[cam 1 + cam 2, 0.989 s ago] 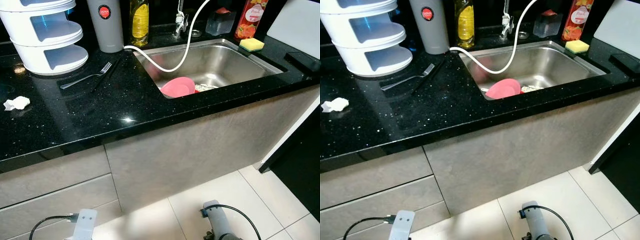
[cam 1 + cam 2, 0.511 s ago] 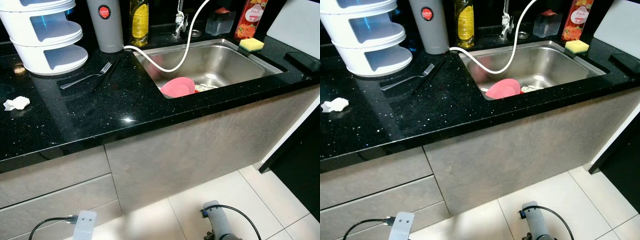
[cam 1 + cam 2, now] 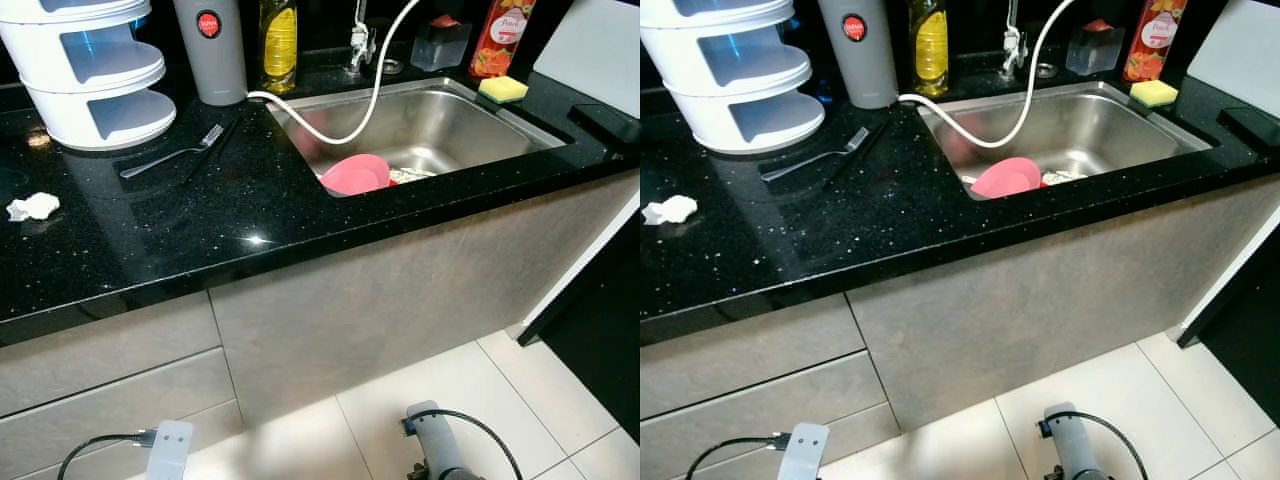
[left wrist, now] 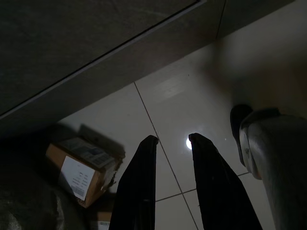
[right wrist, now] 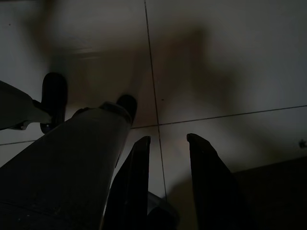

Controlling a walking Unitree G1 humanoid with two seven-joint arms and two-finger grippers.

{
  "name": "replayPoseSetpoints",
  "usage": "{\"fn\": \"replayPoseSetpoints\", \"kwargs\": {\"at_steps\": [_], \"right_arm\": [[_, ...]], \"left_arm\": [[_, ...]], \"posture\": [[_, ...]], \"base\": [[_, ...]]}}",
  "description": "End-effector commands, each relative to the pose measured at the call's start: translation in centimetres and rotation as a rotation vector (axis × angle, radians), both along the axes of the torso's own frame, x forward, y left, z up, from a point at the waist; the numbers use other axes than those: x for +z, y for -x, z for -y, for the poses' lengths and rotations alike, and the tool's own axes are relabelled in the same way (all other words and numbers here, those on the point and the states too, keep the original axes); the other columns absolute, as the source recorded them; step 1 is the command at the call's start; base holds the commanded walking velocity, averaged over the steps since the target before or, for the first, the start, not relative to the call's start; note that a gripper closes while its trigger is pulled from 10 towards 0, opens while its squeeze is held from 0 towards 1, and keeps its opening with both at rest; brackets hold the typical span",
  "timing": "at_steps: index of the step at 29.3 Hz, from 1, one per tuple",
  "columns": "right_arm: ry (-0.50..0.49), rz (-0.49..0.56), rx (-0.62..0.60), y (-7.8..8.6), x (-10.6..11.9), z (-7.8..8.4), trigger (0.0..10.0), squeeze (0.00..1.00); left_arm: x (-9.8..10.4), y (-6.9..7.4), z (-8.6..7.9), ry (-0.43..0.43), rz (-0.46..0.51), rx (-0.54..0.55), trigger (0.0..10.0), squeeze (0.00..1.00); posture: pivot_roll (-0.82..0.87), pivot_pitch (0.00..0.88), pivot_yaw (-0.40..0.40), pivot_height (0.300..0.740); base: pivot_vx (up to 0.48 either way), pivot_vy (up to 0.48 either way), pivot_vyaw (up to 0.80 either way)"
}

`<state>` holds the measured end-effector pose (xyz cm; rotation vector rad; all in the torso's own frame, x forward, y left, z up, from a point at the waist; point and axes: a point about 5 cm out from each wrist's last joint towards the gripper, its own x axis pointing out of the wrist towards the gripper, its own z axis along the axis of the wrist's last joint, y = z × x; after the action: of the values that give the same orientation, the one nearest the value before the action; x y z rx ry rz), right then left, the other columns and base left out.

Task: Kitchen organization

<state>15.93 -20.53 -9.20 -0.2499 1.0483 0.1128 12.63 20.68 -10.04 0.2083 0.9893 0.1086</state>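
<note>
A black speckled countertop (image 3: 200,240) runs across the head views, with a steel sink (image 3: 440,125) set into it on the right. A pink bowl (image 3: 356,174) lies in the sink at its near left, under a white hose (image 3: 375,85). A fork (image 3: 172,153) lies on the counter near a white tiered rack (image 3: 95,75). A crumpled white tissue (image 3: 33,206) sits at the counter's left. Both arms hang low by the floor. My left gripper (image 4: 172,140) is open over the tiles with nothing between its fingers. My right gripper (image 5: 168,138) is likewise open.
Behind the sink stand a grey canister (image 3: 211,48), a yellow oil bottle (image 3: 278,42), a red bottle (image 3: 500,35) and a yellow sponge (image 3: 503,88). Grey cabinet fronts (image 3: 380,300) drop to pale floor tiles (image 3: 470,385). A cardboard box (image 4: 81,170) lies on the floor.
</note>
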Motion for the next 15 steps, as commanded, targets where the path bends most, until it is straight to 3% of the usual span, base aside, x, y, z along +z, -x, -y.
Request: {"fn": "replayPoseSetpoints", "kwargs": {"at_steps": [1, 15], "right_arm": [[0.001, -0.016, 0.006, 0.36, -0.16, 0.0, 10.0, 0.0], [0.001, -0.014, 0.006, 0.29, -0.13, -0.02, 10.0, 0.0]], "left_arm": [[0.16, -0.28, -0.27, -0.016, 0.01, -0.013, 10.0, 0.0], [0.38, -1.0, 0.11, -0.014, 0.039, -0.02, 10.0, 0.0]], "posture": [[-0.02, 0.0, -0.005, 0.74], [-0.02, 0.0, -0.005, 0.74]], "base": [[0.0, 0.0, 0.0], [0.0, 0.0, 0.0]]}}
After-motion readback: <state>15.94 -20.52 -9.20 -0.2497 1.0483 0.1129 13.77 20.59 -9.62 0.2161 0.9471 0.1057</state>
